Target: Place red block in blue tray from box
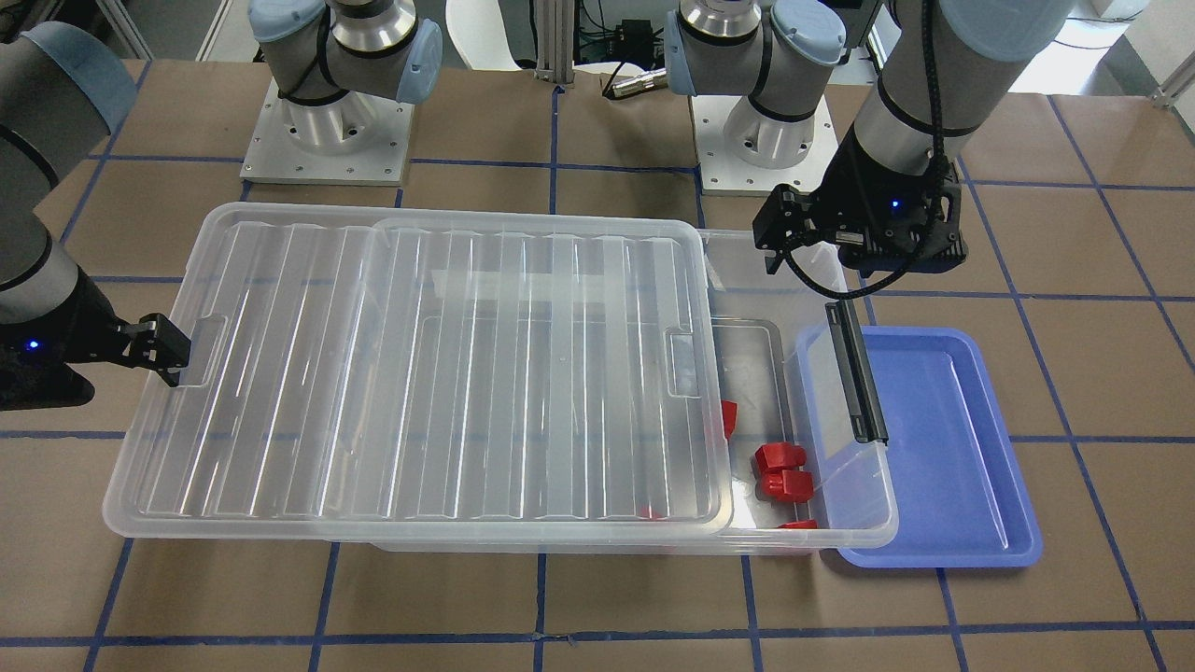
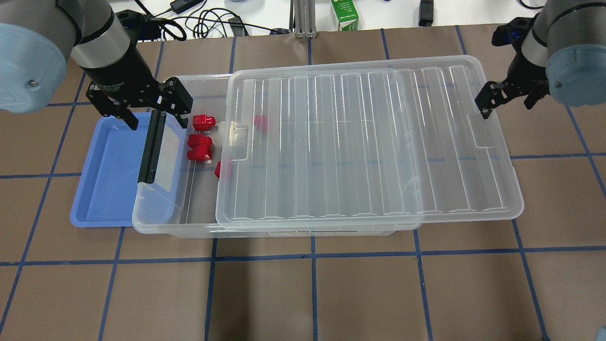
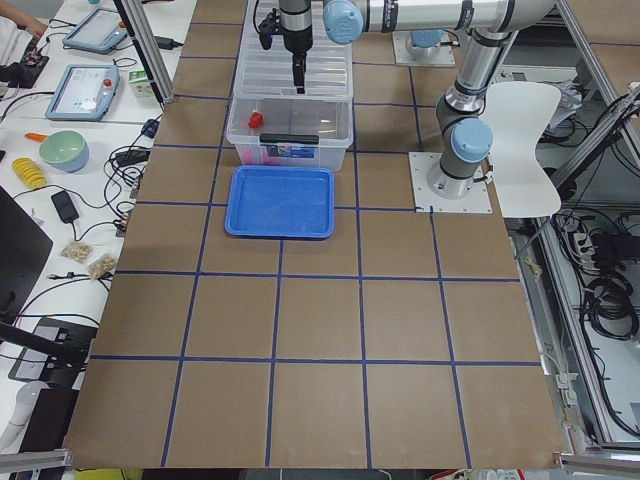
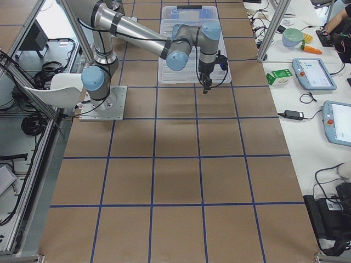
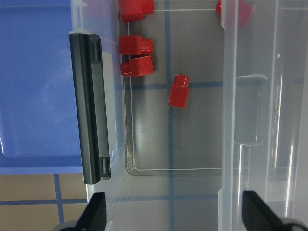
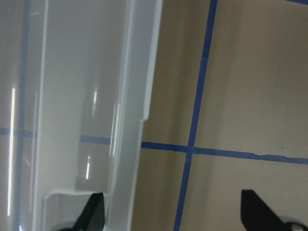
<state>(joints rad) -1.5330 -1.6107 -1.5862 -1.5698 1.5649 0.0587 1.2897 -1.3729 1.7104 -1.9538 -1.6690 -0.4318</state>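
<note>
Surface: brown table [image 2: 360, 293], blue tape grid | box [image 2: 161, 225]: lid [image 2: 369, 142] slid right, left end uncovered | red blocks [image 2: 199, 142] loose inside that end | blue tray [image 2: 104, 175] against box's left end | left gripper [image 5: 175, 214] jaws wide, empty, above the blocks | right gripper [image 6: 174, 214] wide, empty, at lid's right edge | room: white chair [image 3: 525, 120] behind the robot

Two fixed cameras look steeply down on the table [image 2: 331, 293] from opposite long sides — one behind the robot [image 1: 327, 131], one facing it. Two distant cameras look along it from either end. Wrist cameras hang close above the box [image 5: 183, 149], which every fixed view shares.
</note>
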